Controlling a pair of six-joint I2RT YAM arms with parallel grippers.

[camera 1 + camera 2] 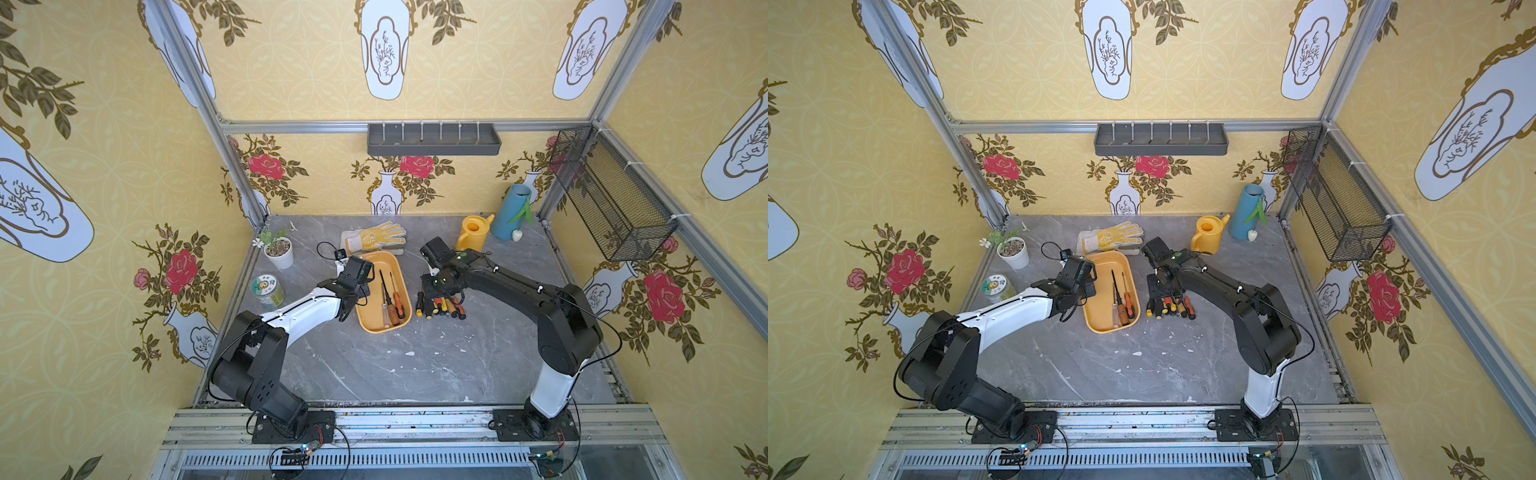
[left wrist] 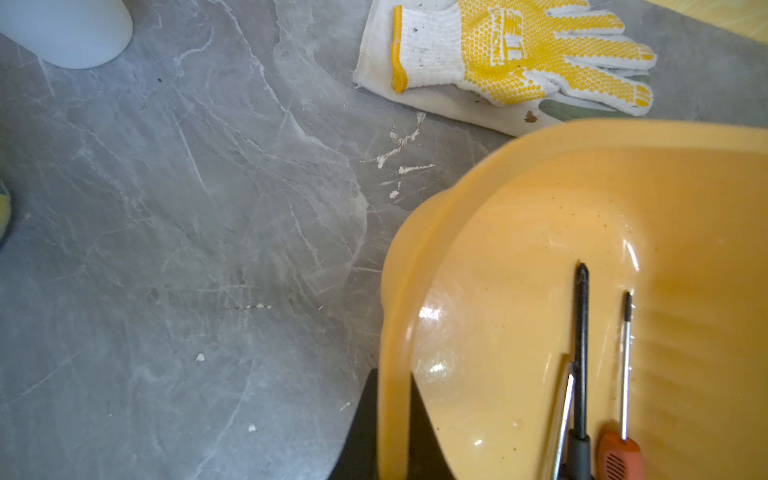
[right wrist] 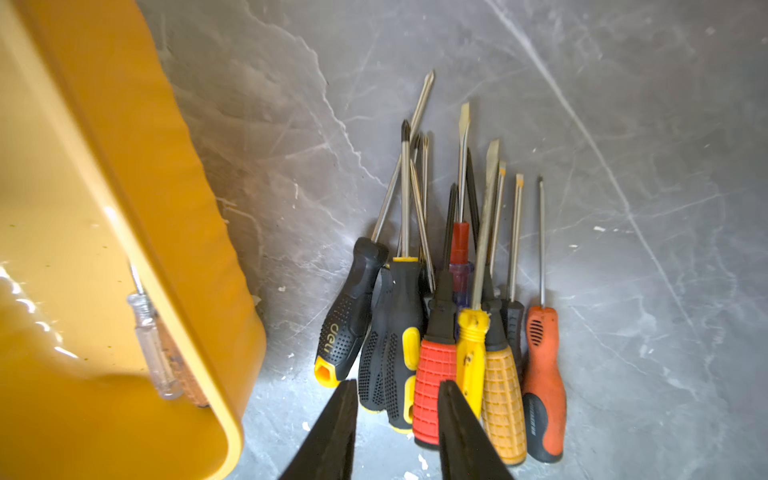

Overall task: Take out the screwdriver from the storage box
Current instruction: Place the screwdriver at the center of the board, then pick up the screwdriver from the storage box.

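Observation:
The yellow-orange storage box (image 1: 374,266) (image 1: 1100,270) lies mid-table. Three screwdrivers rest inside it: a long black one (image 1: 385,291) (image 2: 582,332), an orange-handled one (image 1: 398,305) (image 2: 619,453) and a clear-handled one (image 1: 388,318) (image 3: 149,332). My left gripper (image 2: 392,374) is shut on the box's left rim (image 2: 395,291), one finger on each side of the wall. Right of the box, several screwdrivers (image 1: 440,307) (image 3: 457,332) lie in a pile on the table. My right gripper (image 3: 398,384) hangs open just over their handles, holding nothing.
Work gloves (image 1: 374,239) lie behind the box. A yellow watering can (image 1: 473,232) and a blue vase (image 1: 513,212) stand at the back right. A potted plant (image 1: 278,249) and a tin (image 1: 268,289) are at the left. A grey wall tray (image 1: 434,139) and a mesh basket (image 1: 611,195) hang above.

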